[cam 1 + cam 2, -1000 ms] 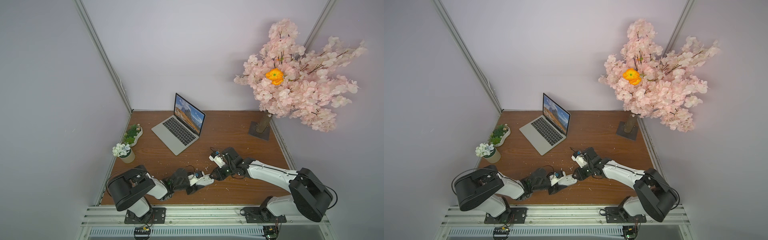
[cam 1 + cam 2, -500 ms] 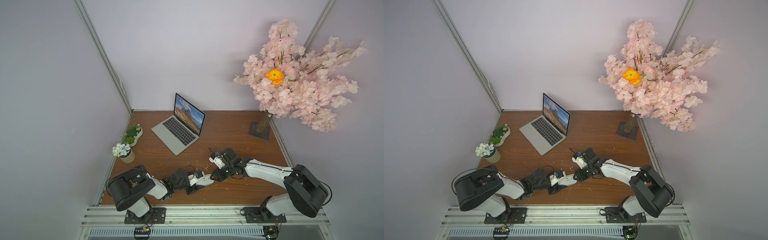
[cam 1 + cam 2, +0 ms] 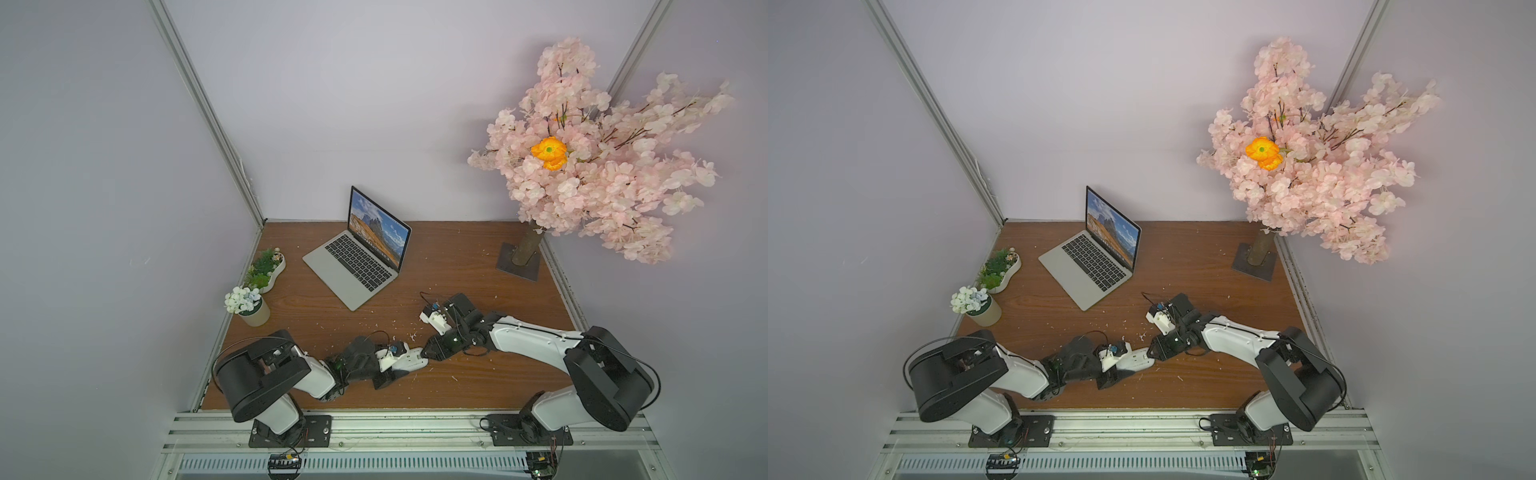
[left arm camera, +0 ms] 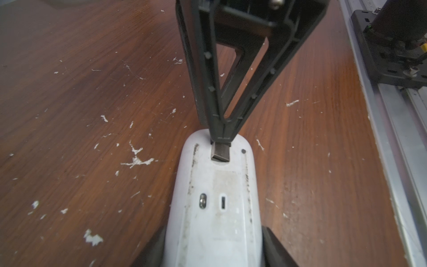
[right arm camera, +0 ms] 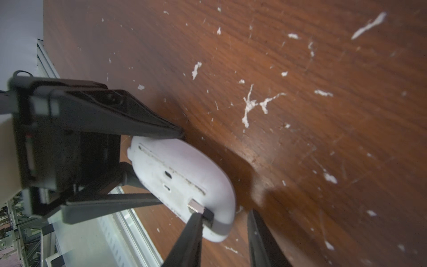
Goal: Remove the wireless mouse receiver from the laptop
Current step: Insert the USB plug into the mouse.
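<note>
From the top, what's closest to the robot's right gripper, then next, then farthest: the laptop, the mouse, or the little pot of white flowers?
1. mouse, just at the right gripper.
2. laptop, farther back on the table.
3. pot of white flowers, by the left edge.

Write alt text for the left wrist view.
A white oval mouse, underside up, is gripped at its sides by the left tool, with a white-flecked brown wooden table behind it. At its free end the right tool meets the tiny metal USB receiver in the mouse's slot with a black fingertip.
</note>
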Robot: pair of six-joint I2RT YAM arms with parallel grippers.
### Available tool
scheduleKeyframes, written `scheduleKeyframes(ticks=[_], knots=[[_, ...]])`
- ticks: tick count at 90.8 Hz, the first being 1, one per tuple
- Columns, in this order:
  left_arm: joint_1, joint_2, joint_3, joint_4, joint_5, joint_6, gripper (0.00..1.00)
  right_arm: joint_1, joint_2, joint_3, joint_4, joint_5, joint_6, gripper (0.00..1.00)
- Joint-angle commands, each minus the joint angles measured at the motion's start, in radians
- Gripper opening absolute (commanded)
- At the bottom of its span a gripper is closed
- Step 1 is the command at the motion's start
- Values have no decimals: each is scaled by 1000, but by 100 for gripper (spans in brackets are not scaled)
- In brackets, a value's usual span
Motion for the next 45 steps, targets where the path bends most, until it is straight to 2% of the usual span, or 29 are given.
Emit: scheduleKeyframes(ticks=[1,45], knots=[[-9,20,10,-47,-1,12,51,-7,20,28,1,-3,-1,35],[-10,20,9,-47,-2,11,51,-5,77,22,-45,43,-4,29]])
